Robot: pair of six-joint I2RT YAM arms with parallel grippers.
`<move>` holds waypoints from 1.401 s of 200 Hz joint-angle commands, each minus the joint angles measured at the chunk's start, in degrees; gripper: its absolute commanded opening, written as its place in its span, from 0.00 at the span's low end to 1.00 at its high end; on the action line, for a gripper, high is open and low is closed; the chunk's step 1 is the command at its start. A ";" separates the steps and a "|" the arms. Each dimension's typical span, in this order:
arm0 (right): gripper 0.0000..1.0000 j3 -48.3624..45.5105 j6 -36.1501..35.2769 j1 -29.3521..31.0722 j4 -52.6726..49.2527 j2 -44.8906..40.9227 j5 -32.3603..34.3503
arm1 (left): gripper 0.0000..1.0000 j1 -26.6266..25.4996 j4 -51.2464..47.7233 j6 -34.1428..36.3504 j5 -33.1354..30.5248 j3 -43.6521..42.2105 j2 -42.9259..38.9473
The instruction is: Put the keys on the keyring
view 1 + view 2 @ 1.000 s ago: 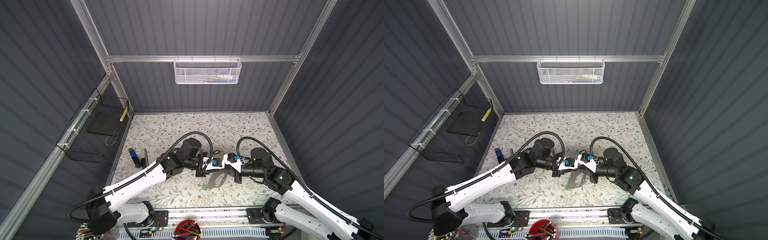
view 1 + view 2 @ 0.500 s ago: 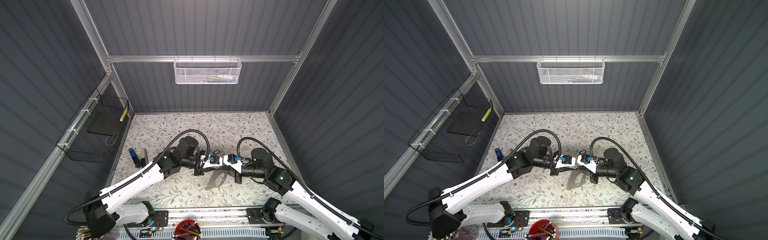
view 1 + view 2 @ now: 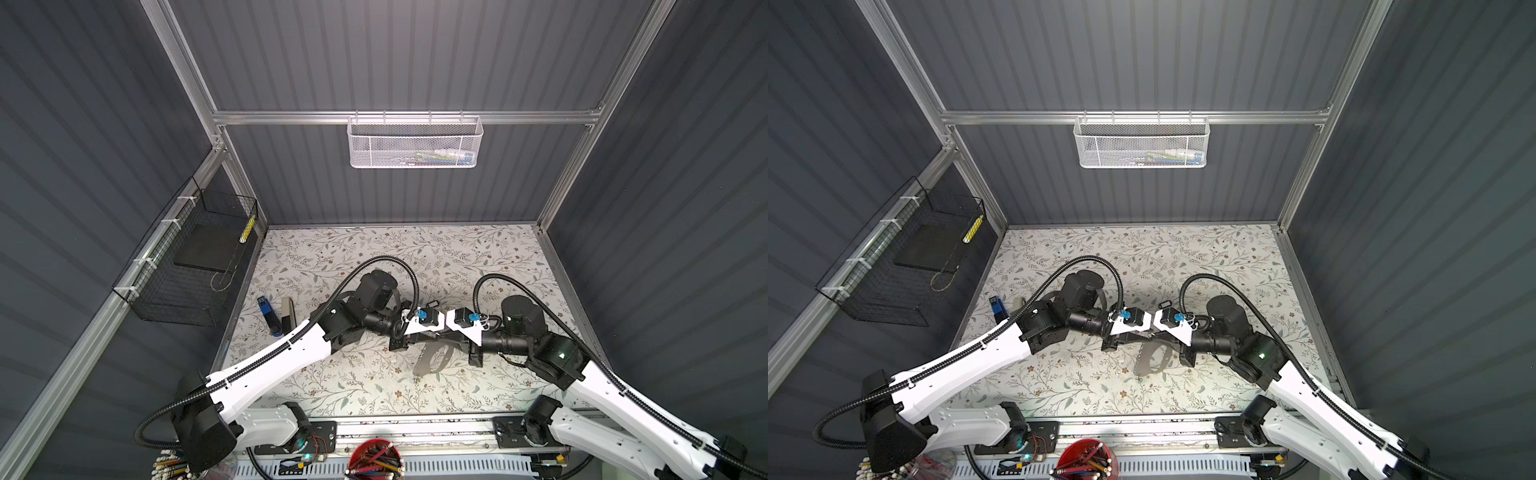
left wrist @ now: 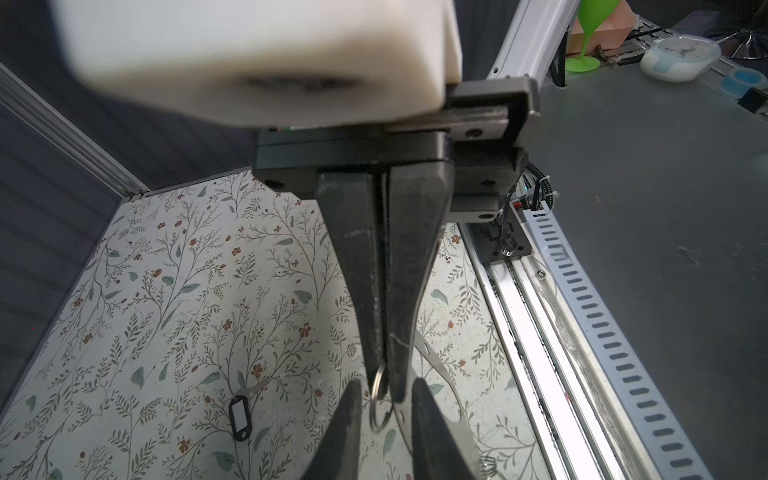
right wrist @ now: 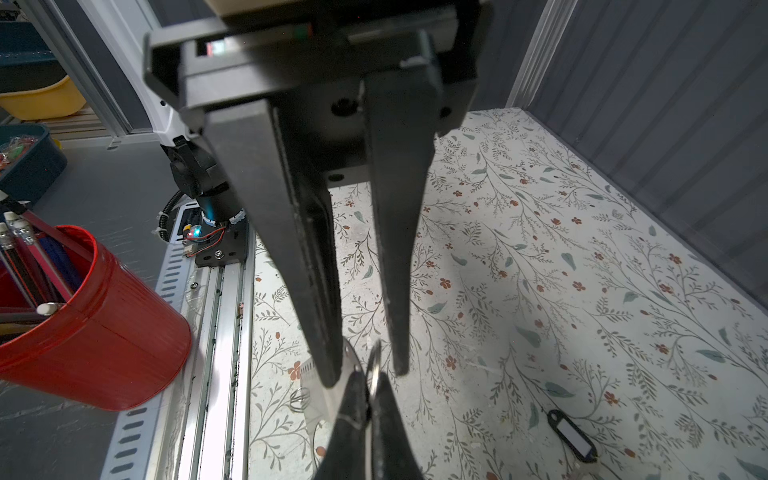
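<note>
Black-framed key tag (image 4: 240, 417): 1 visible; grey keyring (image 3: 432, 360): 1.

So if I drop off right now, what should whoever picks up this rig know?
Left end effector: open, fingers on either side of the meeting point.
Right end effector: shut on a small wire ring.
The keyring hangs above the table, against one left finger. I cannot tell what carries it.
The black-tagged key lies loose on the table, behind the arms.
The green-tagged key is not clearly visible.
Done: ring and keyring are brought together.
Left: get that ring onto the keyring, confirm the green key, then fetch and thread the black-tagged key.
</note>
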 commanded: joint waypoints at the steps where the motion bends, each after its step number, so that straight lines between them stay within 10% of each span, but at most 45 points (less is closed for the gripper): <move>1: 0.01 0.40 -0.35 0.34 1.95 0.06 -1.45 | 0.19 0.02 -0.21 -0.41 1.91 1.78 0.43; 80: 0.05 0.00 -0.26 0.43 2.69 -1.73 -0.56 | 0.00 0.00 0.17 -0.67 2.74 1.35 0.80; 148: 0.42 -4.61 -1.49 0.23 -0.31 -14.94 11.16 | 0.00 5.23 18.20 -15.24 10.52 -5.67 -3.95; 280: 0.34 -9.39 6.17 0.14 17.27 -11.90 3.46 | 0.00 5.30 42.91 -29.75 13.36 -15.08 -7.30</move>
